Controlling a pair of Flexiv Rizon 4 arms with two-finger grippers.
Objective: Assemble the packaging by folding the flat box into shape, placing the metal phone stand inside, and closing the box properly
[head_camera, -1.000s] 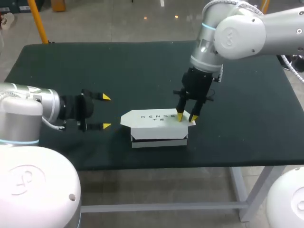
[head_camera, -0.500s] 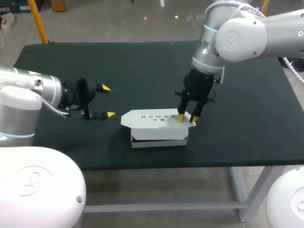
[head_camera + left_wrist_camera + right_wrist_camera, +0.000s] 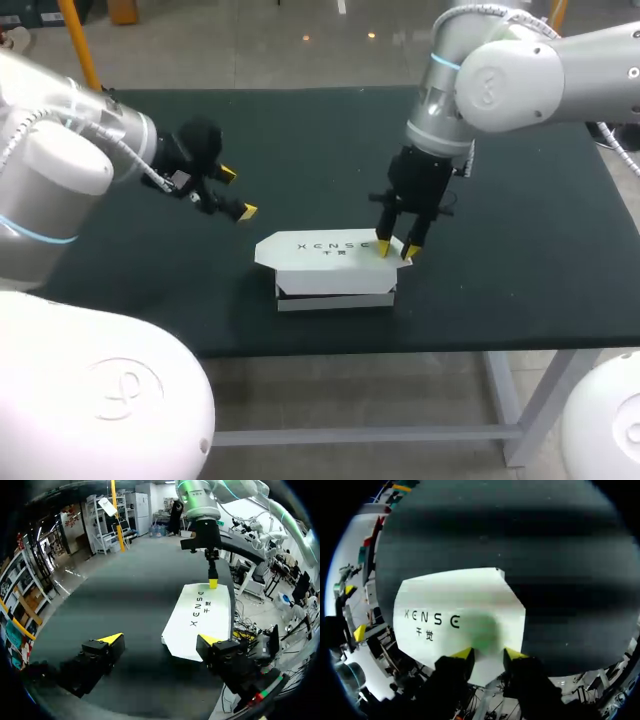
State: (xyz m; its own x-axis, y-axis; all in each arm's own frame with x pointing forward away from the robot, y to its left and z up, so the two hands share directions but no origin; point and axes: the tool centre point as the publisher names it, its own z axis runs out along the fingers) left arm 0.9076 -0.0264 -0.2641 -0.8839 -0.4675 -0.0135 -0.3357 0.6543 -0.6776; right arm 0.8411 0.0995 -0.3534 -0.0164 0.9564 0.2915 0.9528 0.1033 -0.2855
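White box sits folded up into shape directly under the right gripper. That arm stands over it and both yellow tips are planted on the lid, right at the end farthest from the other arm. The fingers there are just a little apart with nothing caught between them, simply resting on the cardboard. In the right wrist view the right gripper shows its two tips side by side at the near edge of the lid, with the printed lettering ahead of them and off to one side. Along the front face of the box a dark slit runs from end to end, so it isn't sitting fully flush. Over to the left gripper: spread wide, released, holding nothing, hanging above the dark table near the box but clear of it. Its fingers point toward the lid's pointed flap, the end of the box nearest to it. In the left wrist view the left gripper has the white box stretching away ahead of it, closer to one finger than the other, and at the far end the right gripper stands upright with a yellow tip on the lid
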